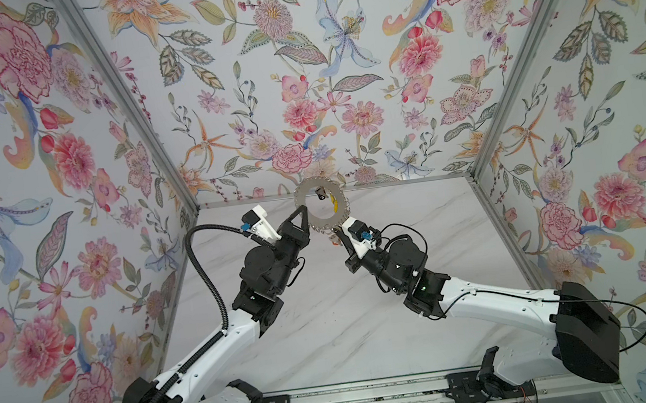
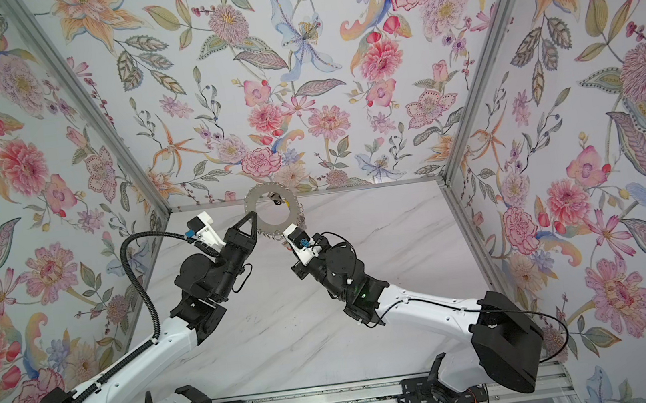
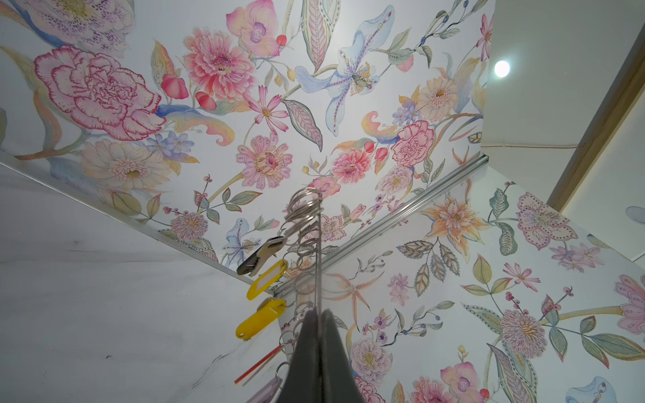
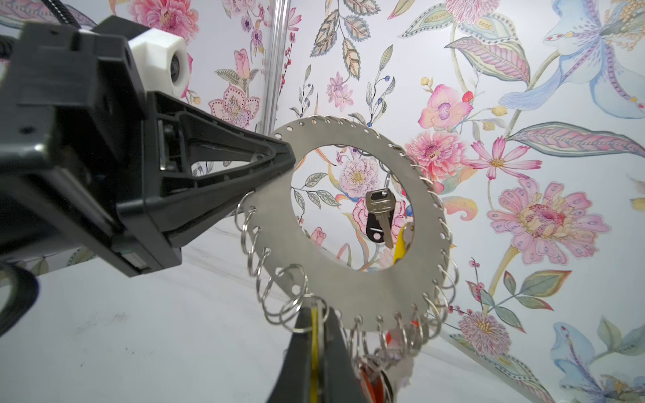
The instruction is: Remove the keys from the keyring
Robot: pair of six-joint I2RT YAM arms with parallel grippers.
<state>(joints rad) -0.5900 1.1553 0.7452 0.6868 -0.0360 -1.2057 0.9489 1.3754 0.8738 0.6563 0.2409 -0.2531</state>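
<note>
Clamps keyring (image 4: pixel 349 289) rim in left tool (image 4: pixel 283 157), pinches yellow-tagged key (image 4: pixel 315 349) in right tool (image 4: pixel 316 336), over marble surface (image 1: pixel 329 335); silver key (image 4: pixel 380 209) stamp illegible.

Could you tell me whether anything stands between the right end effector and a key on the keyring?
Nothing visible does: the right end effector is shut on a yellow key tag at the rim of the keyring; neighbouring wire loops crowd beside it.
</note>
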